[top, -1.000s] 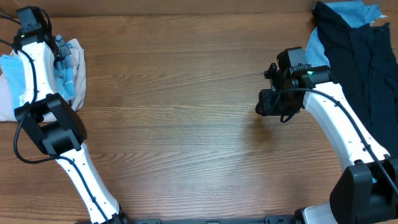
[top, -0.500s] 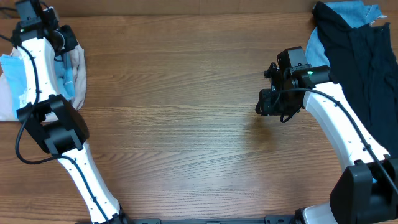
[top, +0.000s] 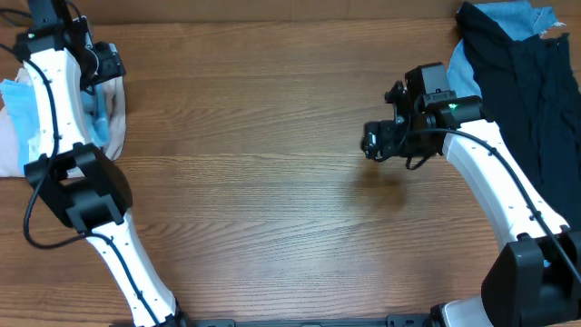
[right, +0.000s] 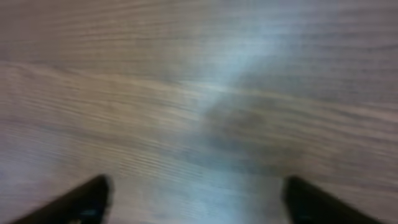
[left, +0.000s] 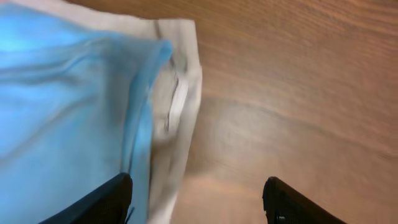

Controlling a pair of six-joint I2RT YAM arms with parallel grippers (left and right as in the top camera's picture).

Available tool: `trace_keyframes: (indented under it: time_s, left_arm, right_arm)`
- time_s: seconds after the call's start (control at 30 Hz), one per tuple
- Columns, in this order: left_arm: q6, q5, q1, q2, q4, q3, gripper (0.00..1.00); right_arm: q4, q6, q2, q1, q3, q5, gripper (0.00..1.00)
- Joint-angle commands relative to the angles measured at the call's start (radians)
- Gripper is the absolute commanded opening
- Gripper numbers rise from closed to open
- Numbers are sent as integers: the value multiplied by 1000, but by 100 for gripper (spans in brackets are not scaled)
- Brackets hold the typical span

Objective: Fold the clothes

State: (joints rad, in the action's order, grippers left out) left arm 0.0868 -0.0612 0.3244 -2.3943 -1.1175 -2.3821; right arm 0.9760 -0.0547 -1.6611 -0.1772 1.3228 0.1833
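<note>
A: Left claw [left: 202, 202] status?
B: Spread, pinching nothing. It hangs just off the T-shirt [left: 62, 112], over the beige garment's [left: 180, 93] edge.
A: Shirt where?
B: Folded at the bench's [top: 272, 182] left edge near the far corner, on top of the beige piece. My guess is it's done and stays on the stack there.
A: Right claw [right: 196, 199]?
B: Spread, empty, over bare wood, apart from the dark garments [top: 526, 100] in the far right corner. Probably about to go for the next garment.
</note>
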Motion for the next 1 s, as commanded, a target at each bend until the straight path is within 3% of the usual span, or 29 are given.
trace_keyframes:
  time_s: [0.0,0.3,0.37,0.73,0.97]
  left_arm:
    - [-5,34,-73,118,-61,-11,70]
    - [-56,35,-312,159,-225,-11,74]
    - [-55,35,-361,159,-268,-11,100]
    - [7,35,-449,165,-569,-11,100]
    - [32,-1,-449,314,-573,83,100]
  right_arm:
    - [-54,2,28,3,14,40,100]
    - [-293,3,28,29,14,33,100]
    - [-322,2,28,39,15,18,100]
    - [-106,-55,58,55,15,-60,100]
    - [-8,-86,222,55,12,-82,100]
